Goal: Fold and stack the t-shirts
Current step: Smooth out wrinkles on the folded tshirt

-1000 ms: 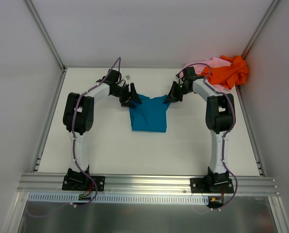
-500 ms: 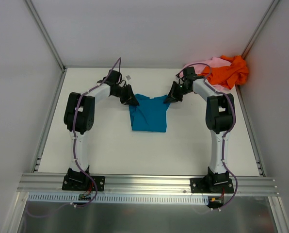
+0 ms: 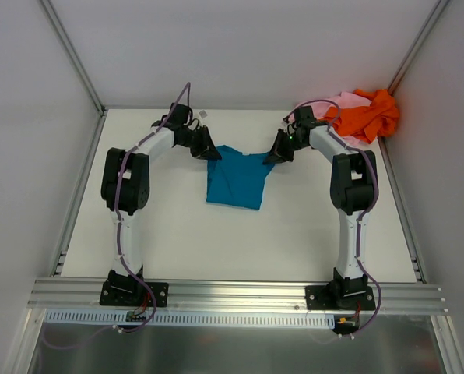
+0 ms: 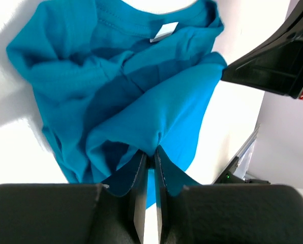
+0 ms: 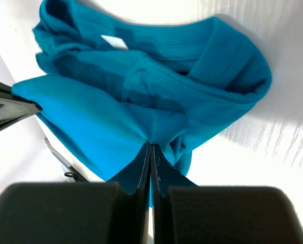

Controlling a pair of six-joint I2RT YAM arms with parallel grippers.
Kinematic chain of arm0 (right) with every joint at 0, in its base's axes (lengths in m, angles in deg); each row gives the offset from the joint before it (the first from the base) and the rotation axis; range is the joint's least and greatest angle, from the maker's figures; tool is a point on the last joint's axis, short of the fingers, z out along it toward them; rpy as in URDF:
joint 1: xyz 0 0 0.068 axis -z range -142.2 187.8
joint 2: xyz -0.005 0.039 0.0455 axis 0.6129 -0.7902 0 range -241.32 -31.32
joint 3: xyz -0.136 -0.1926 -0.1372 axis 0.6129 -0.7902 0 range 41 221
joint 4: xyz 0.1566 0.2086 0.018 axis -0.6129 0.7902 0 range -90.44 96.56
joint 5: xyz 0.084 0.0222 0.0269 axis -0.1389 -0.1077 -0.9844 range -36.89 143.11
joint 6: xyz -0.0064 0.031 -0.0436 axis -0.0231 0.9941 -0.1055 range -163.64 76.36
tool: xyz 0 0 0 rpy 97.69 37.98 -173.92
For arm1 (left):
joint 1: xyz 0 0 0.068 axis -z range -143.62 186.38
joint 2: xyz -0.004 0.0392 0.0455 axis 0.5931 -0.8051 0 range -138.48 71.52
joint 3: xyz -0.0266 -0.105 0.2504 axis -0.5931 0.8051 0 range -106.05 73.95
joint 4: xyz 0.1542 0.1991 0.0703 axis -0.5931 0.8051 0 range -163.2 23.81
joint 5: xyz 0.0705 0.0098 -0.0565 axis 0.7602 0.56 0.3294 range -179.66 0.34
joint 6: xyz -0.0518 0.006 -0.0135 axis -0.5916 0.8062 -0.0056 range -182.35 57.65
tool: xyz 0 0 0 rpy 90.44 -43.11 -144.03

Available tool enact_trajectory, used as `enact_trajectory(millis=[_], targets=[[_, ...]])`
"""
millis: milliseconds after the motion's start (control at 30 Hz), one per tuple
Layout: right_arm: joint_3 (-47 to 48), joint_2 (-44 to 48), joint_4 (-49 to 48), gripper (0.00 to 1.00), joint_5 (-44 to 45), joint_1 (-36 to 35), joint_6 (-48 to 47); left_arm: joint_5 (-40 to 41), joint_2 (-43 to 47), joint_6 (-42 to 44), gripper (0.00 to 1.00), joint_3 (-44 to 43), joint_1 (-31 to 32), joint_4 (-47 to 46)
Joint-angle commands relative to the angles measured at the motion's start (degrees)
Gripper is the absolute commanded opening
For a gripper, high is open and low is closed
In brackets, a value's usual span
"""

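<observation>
The teal-blue t-shirt (image 3: 236, 179) hangs bunched over the middle of the table, held up by its two upper corners. My left gripper (image 3: 208, 151) is shut on its left shoulder; in the left wrist view cloth (image 4: 136, 96) is pinched at the gripper tips (image 4: 150, 151). My right gripper (image 3: 272, 156) is shut on the right shoulder, the fabric (image 5: 156, 96) clamped at its tips (image 5: 150, 146). A small white neck tag (image 4: 163, 31) shows near the collar. The orange t-shirt (image 3: 364, 115) lies crumpled on the pale pink one (image 3: 342, 100) in the far right corner.
White table (image 3: 177, 234) with side walls left and right and an aluminium rail (image 3: 232, 294) along the near edge. The orange and pink heap sits just behind the right arm's wrist.
My left gripper closed on the teal shirt's left corner and drew it up and slightly left. The shirt's lower edge has swung a little. The right gripper has held still.
</observation>
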State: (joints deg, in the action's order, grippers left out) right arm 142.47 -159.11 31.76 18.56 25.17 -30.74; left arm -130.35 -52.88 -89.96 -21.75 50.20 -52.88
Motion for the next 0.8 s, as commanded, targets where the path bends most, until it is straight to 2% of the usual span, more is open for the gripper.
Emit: enact_trajectory(millis=[0,467,767], targets=[[2.77,5.17,-1.88,0.00,1.50,0.40,0.45,0.87,3.72,1.25,0.09,-3.26,-1.34,1.65],[4.88,10.54,-2.76,0.00,2.90,0.67,1.33,-0.27,5.31,0.20,0.09,-3.62,-1.52,1.39],[7.07,6.43,-3.55,0.00,2.47,0.85,1.51,1.65,3.64,0.28,0.09,-6.42,-2.13,1.39]])
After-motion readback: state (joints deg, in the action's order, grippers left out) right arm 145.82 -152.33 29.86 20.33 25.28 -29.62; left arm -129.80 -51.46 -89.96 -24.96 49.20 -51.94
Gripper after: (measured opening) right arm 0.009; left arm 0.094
